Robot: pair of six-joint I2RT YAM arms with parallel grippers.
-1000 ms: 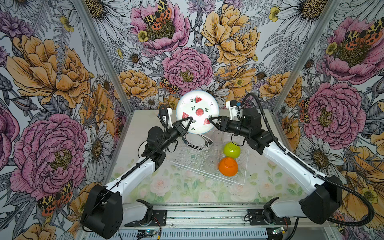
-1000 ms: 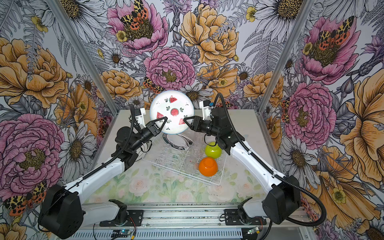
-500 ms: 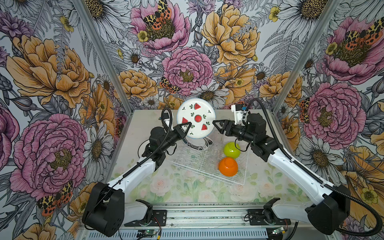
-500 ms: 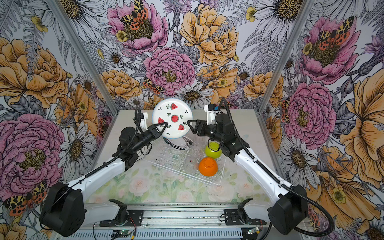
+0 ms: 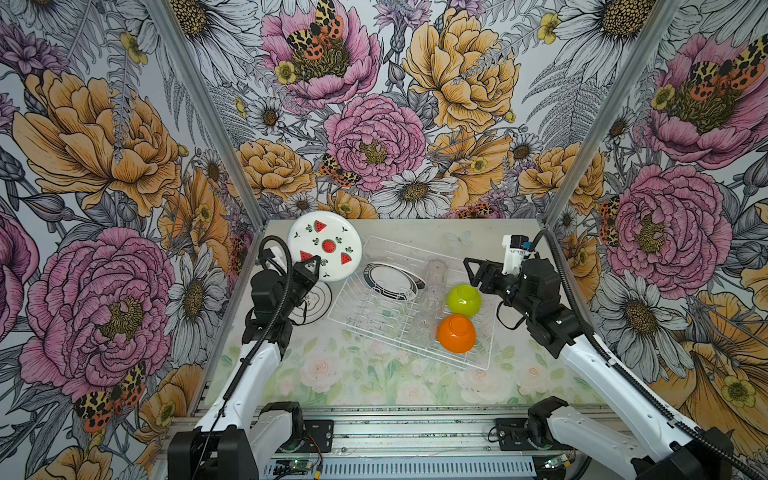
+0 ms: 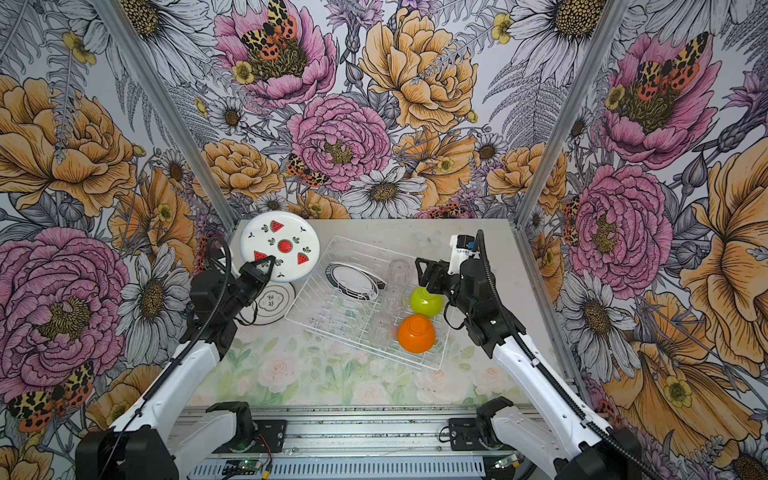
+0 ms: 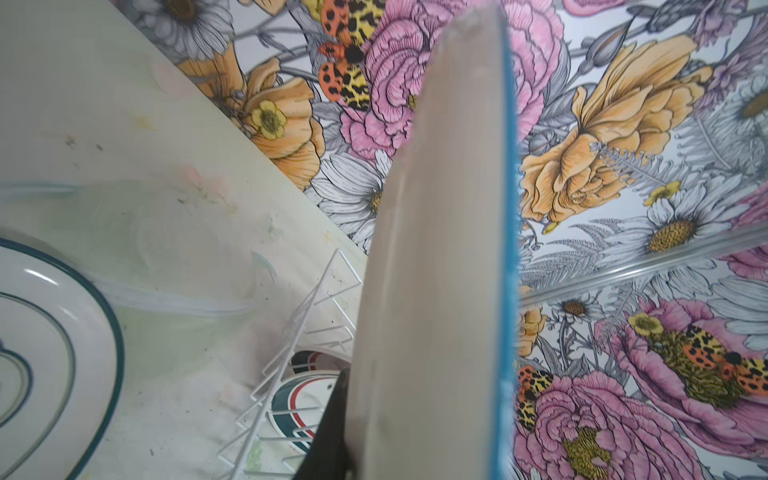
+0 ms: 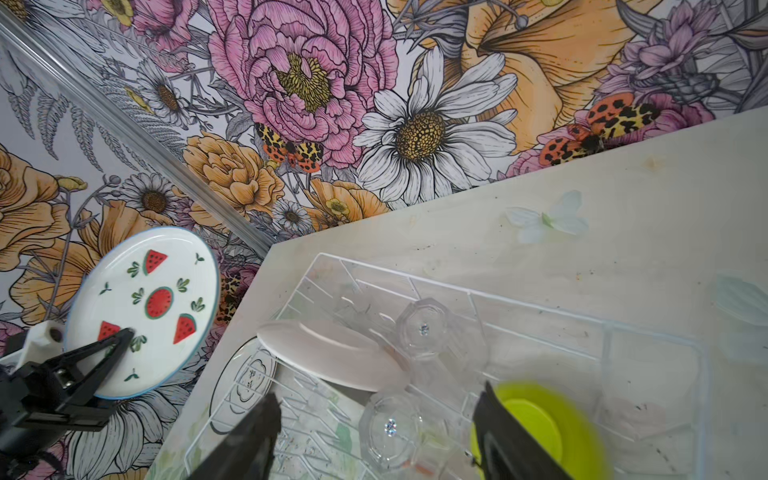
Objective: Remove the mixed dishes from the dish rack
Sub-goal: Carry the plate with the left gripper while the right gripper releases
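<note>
The right claw [image 5: 473, 274] has just let go of the watermelon plate [image 5: 328, 243] and drawn back, jaws spread, over the rack [image 5: 486, 365]. The left claw [image 5: 311, 262] alone now pinches the plate's rim, holding it tilted above the far left of the worktop [image 5: 374, 386], outside the rack. The plate is white and blue-edged. A striped plate [image 5: 392, 281], tumblers [image 5: 434, 270], a green bowl [image 5: 464, 298] and an orange bowl [image 5: 456, 332] remain racked.

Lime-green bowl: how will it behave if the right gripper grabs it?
The lime-green bowl appears base up in the dish rack, so its smooth dome may slip between the jaws; the foot ring looks a surer hold. Probably light, rigid plastic. Resting rim-down, it should slide rather than roll if pushed.
</note>
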